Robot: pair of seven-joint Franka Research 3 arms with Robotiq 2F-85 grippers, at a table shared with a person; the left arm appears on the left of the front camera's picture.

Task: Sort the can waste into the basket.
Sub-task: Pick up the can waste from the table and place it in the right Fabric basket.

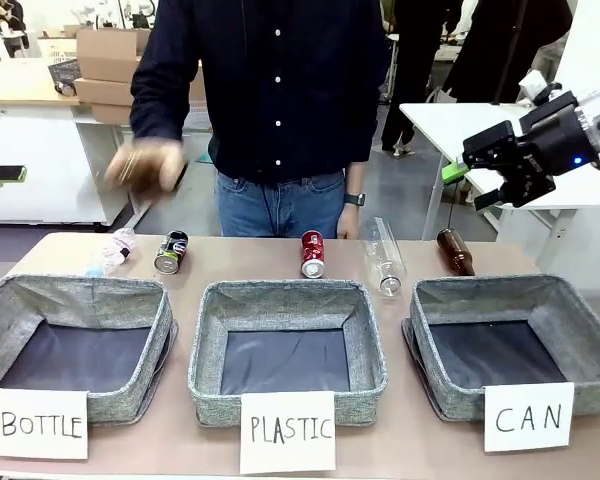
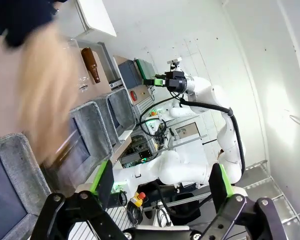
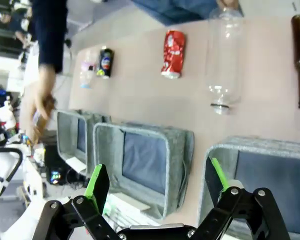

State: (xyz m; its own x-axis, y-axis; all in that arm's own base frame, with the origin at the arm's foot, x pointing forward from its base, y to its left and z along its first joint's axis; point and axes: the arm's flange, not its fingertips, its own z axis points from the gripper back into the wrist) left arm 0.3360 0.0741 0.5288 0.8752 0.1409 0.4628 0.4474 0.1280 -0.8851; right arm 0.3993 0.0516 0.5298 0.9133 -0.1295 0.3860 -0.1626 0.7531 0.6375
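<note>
Across the tan bench (image 1: 280,262) stand three grey fabric baskets in a row at the robot's edge, each with a white handwritten card: "BOTTLE" (image 1: 75,345) on the left, "PLASTIC" (image 1: 285,345) in the middle, and the "CAN" basket (image 1: 510,340) on the right, which holds nothing but its dark lining. Beyond the baskets, towards the person (image 1: 270,90), the waste lies in a loose line. The red can (image 1: 312,254) lies on its side behind the middle basket, and the dark Pepsi can (image 1: 171,252) lies farther left, behind the gap between the left and middle baskets. A small clear bottle (image 1: 113,250) lies just left of the Pepsi can, a large clear plastic bottle (image 1: 384,256) lies right of the red can, and a brown glass bottle (image 1: 456,250) lies behind the "CAN" basket.

The person's hand (image 1: 145,165) is a blur above the left end of the bench, holding something brownish that I cannot identify.

The right pincer (image 1: 500,170) hangs high over the right end of the bench, spread and empty. The left pincer (image 2: 160,190) barely shows at the front view's left edge; its own wrist view shows its green-padded fingers spread with nothing between them.
</note>
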